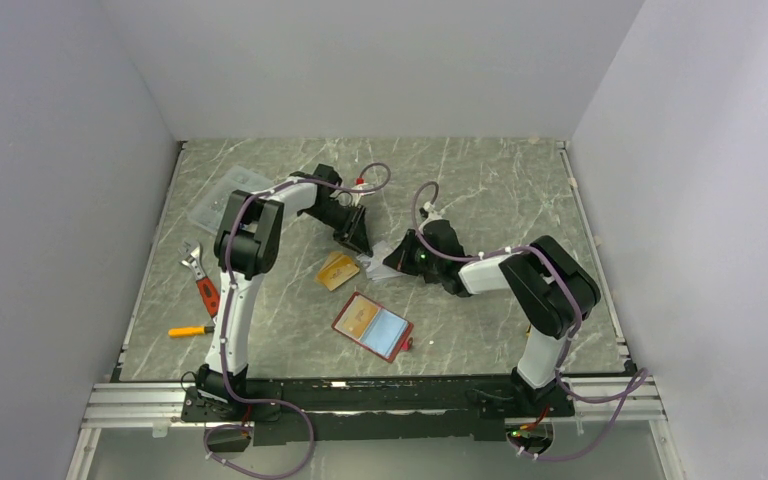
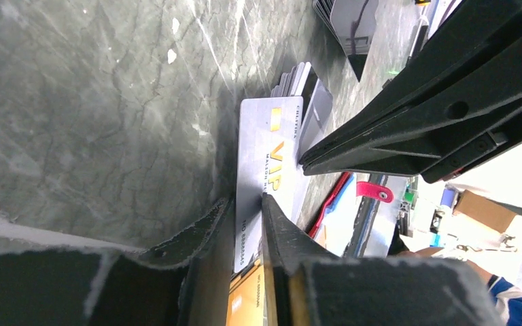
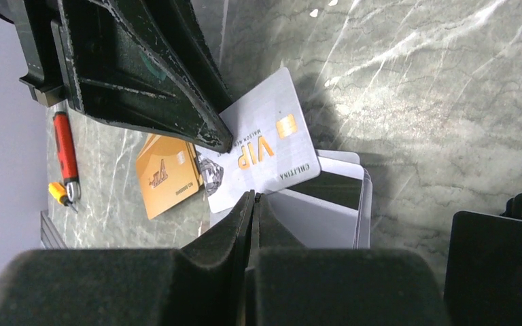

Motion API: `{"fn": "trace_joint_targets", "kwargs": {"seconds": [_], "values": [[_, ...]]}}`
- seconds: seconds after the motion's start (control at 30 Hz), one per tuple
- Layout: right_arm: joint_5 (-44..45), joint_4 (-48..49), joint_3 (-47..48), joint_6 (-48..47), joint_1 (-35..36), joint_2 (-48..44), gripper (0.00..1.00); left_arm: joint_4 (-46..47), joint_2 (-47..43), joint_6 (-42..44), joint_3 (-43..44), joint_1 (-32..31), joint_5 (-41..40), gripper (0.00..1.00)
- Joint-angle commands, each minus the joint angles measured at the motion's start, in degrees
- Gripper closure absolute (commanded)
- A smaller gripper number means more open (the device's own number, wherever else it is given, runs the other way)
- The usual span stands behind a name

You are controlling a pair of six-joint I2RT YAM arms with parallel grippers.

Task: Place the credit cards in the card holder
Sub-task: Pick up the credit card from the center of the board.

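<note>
Silver-white VIP card [image 2: 262,159] seen face-up from left wrist, caught between the two fingers of the left gripper [image 2: 248,204], which look clamped on its edge. Same card [image 3: 265,153] seen face-up from right wrist, lying on a fanned stack of pale cards [image 3: 326,210] on grey marbled table [image 3: 435,81], left gripper's tip [image 3: 211,136] touching it. Right gripper [image 3: 253,204] pressed together, nothing visible between its fingers, tips just at the stack's edge.

From top external, and partly from left wrist: dark-red card holder [image 1: 373,326] lying open near the front of the table, apart from both grippers, one gold-orange card in its left pocket, right pocket pale blue. Gold-orange card [image 1: 338,270] loose on the table beside the left gripper [image 1: 355,238]; also visible from right wrist [image 3: 168,175]. Right gripper [image 1: 392,262] close by.

Red-handled wrench [image 1: 200,280] and small orange screwdriver [image 1: 190,331] at far left. Clear plastic piece [image 1: 222,200] partly behind left arm. Pale stack mostly hidden from above by the grippers; count unclear.
</note>
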Motion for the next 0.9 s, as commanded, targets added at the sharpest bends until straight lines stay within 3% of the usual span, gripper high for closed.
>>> {"fn": "trace_joint_targets", "kwargs": {"seconds": [0.0, 0.17, 0.33, 0.43, 0.57, 0.87], "values": [[0.3, 0.4, -2.6, 0.3, 0.2, -0.8, 0.99, -0.4, 0.9, 1.6, 1.9, 1.3, 1.8, 0.77], [0.0, 1.6, -3.4, 0.9, 0.3, -0.9, 0.93, 0.3, 1.5, 0.6, 2.9, 2.2, 4.7, 0.87], [-0.2, 1.9, -3.7, 1.2, 0.2, -0.4, 0.91, -0.3, 1.3, 0.1, 3.8, 3.3, 7.4, 0.89], [-0.5, 2.6, -4.3, 1.7, 0.2, -0.2, 0.89, -0.4, 0.4, -0.6, 4.3, 4.6, 10.1, 0.99], [-1.2, 5.1, -5.3, 2.7, 0.1, -0.5, 0.66, -1.2, -2.2, 0.1, 3.5, 5.2, 13.8, 1.0], [-8.0, 19.6, -9.2, 8.2, -2.2, -9.3, 0.49, -2.7, -10.0, 0.0, -4.3, 5.2, 26.3, 1.0]]}}
